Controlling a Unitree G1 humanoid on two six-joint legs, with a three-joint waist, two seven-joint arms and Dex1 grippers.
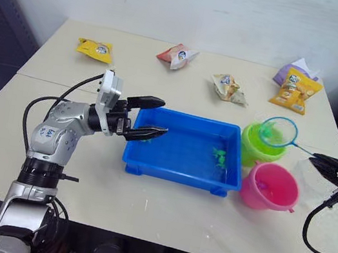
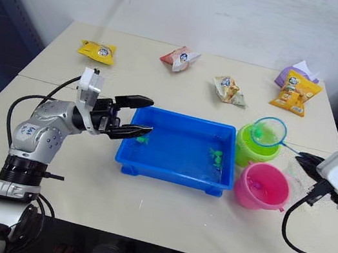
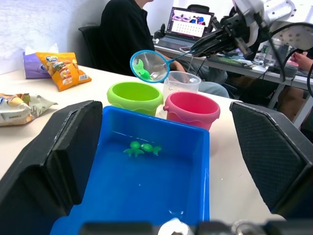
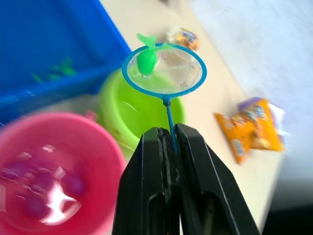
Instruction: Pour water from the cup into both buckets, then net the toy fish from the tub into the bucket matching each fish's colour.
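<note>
Right gripper (image 4: 168,142) has its fingers pinching the net (image 1: 278,131) handle, hoop over the green bucket (image 1: 254,143) with a green fish (image 4: 146,59) in it. Pink bucket (image 1: 270,186) sits just nearer. Left gripper (image 1: 152,118) hovers, fingers spread, over the left end of the tub (image 1: 168,166) on the table (image 1: 141,207).

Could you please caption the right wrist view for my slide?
Right gripper holds the net, a green fish inside, over the green bucket.

Silver-grey jointed arm (image 1: 56,136), black looping cables, black-fingered left hand (image 1: 154,118), perhaps blue markings.
</note>
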